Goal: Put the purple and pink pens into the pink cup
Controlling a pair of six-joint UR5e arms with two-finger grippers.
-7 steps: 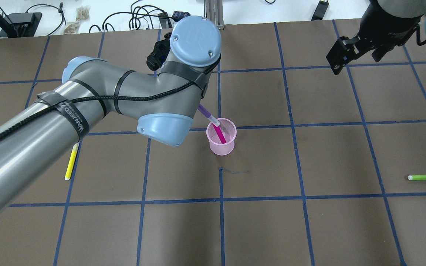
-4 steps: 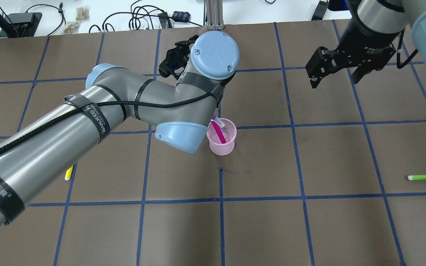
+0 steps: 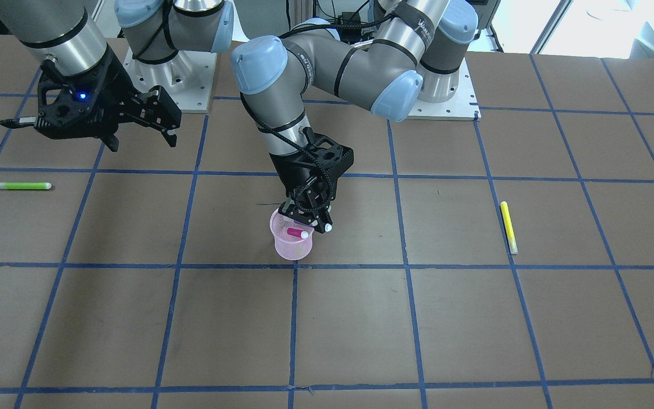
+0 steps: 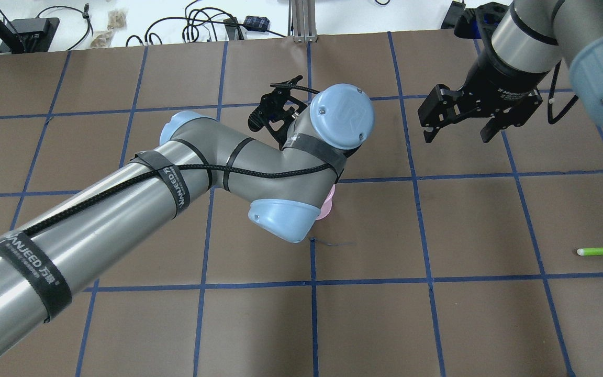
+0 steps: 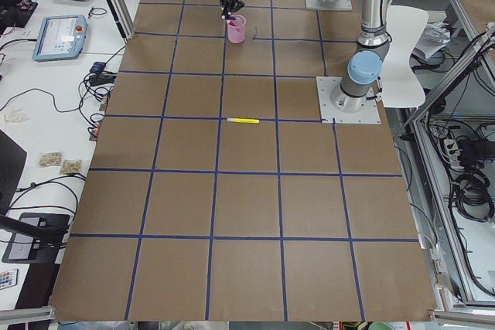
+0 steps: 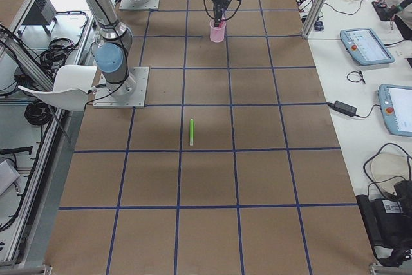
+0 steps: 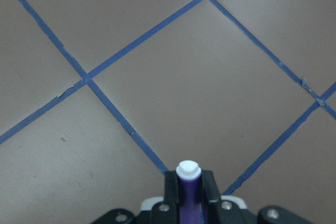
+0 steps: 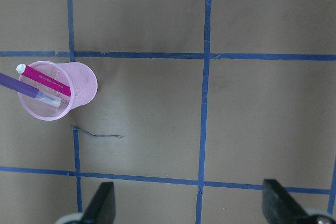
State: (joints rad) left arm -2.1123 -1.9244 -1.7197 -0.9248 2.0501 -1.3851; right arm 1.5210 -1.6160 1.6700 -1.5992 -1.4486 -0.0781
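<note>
L gripper clamped on purple pen, held tilted w/ tip just inside pink cup, prob. to slide in beside pink pen leaning there. R gripper spread wide, empty, well apart.

A robotics lab: industrial robot arms bolted through base plates onto a big table papered brown and gridded with blue tape. Teach pendants and loose cables lie on the side benches.
</note>
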